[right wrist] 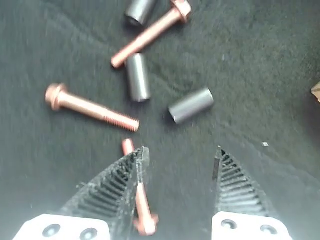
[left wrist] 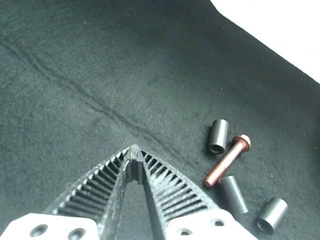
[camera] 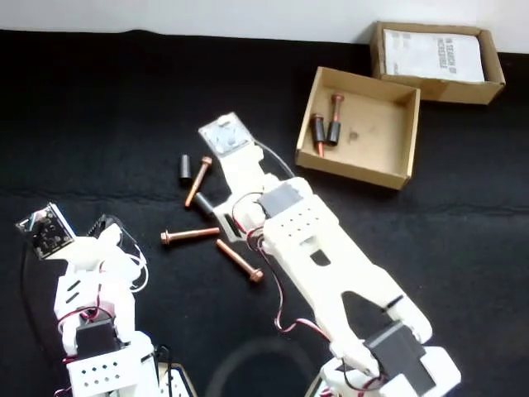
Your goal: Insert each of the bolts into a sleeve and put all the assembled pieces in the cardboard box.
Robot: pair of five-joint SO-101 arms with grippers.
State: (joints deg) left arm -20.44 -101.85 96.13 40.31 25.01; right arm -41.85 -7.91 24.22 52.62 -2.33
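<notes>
Hovering open over loose bolts (right wrist: 92, 107) and sleeves (right wrist: 190, 106), right end effector (right wrist: 180, 155) looks poised to pick; left end effector (left wrist: 134, 150) sits closed, aside.

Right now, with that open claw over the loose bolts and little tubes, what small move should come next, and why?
Probably ease the right gripper forward and down onto the nearest sleeve, then close. Its jaws stand open, that sleeve lies loose just ahead of the gap, and a bolt nearby lies bare, with no sleeve on it yet.
</notes>
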